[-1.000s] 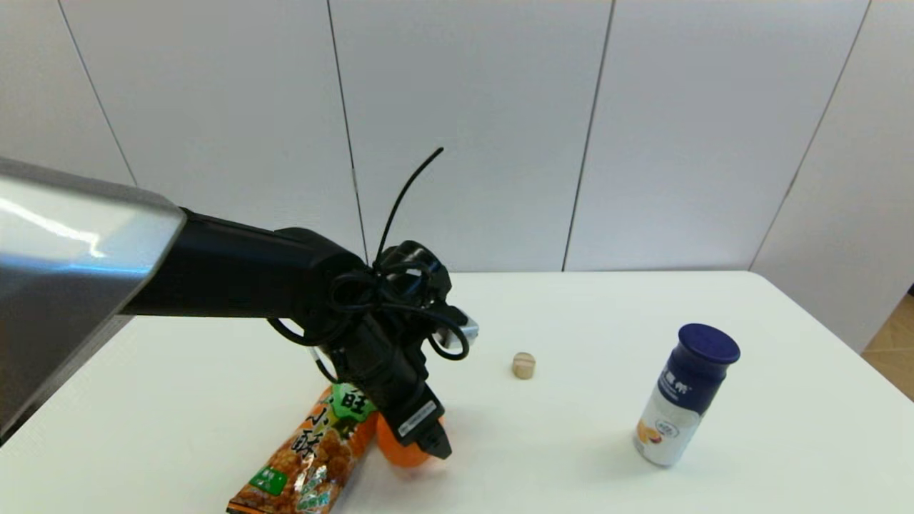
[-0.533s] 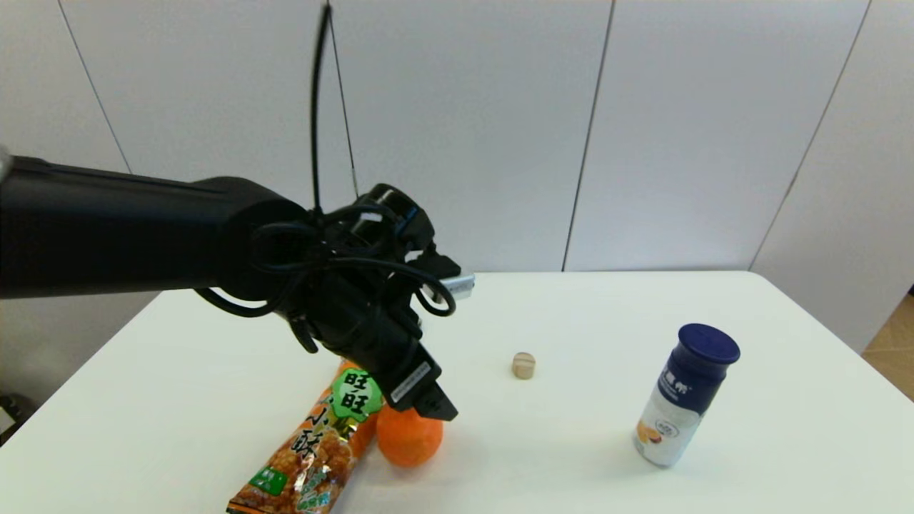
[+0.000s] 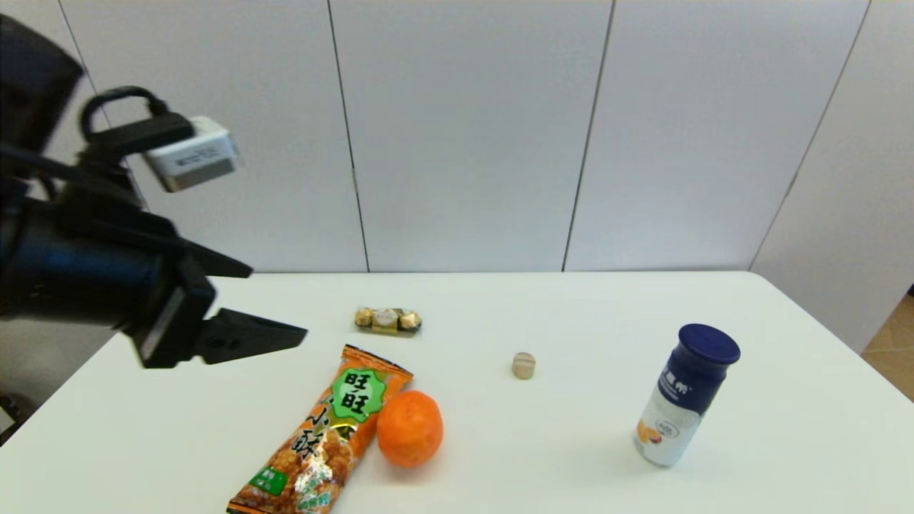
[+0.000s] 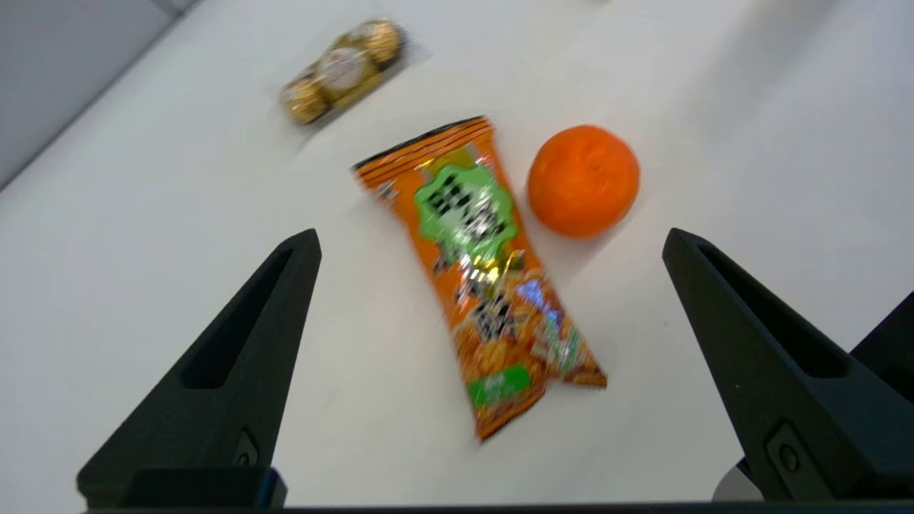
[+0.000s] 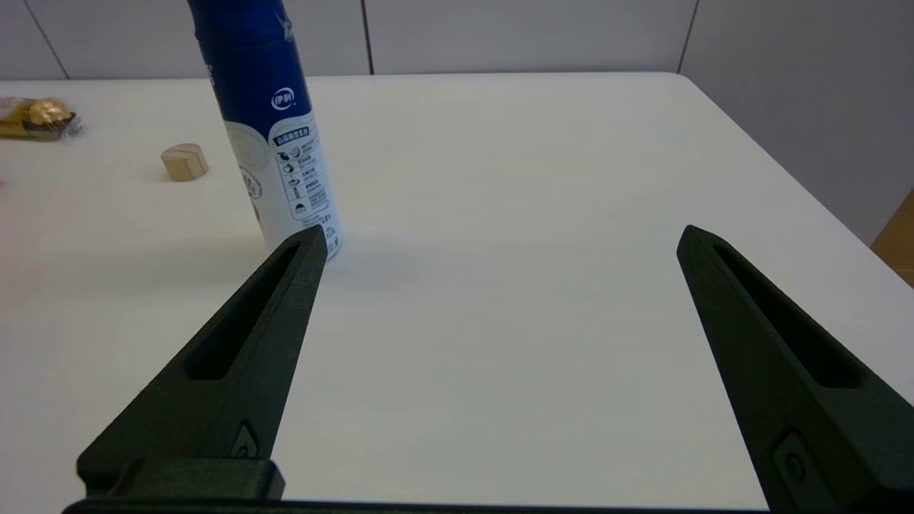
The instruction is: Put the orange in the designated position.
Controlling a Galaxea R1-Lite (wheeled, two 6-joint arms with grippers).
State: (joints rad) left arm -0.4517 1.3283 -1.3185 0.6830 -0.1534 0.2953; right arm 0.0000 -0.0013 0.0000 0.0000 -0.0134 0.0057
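Observation:
The orange (image 3: pixel 409 428) lies on the white table (image 3: pixel 571 321) near its front edge, touching the right side of a long orange snack bag (image 3: pixel 321 442). My left gripper (image 3: pixel 278 303) hangs open in the air well to the left of the orange and above the table, holding nothing. In the left wrist view the orange (image 4: pixel 583 180) and the bag (image 4: pixel 485 271) lie far below the open left gripper (image 4: pixel 490 235). My right gripper (image 5: pixel 503 232) is open and empty, low over the table's right part, and is out of the head view.
A blue-capped white bottle (image 3: pixel 685 396) stands at the right, close to my right gripper's finger in the wrist view (image 5: pixel 271 121). A small wooden cylinder (image 3: pixel 523 365) sits mid-table. A pack of gold-wrapped chocolates (image 3: pixel 388 319) lies behind the bag.
My left arm has lifted off the orange and swung up and away to the left. The orange stays on the table beside the snack bag.

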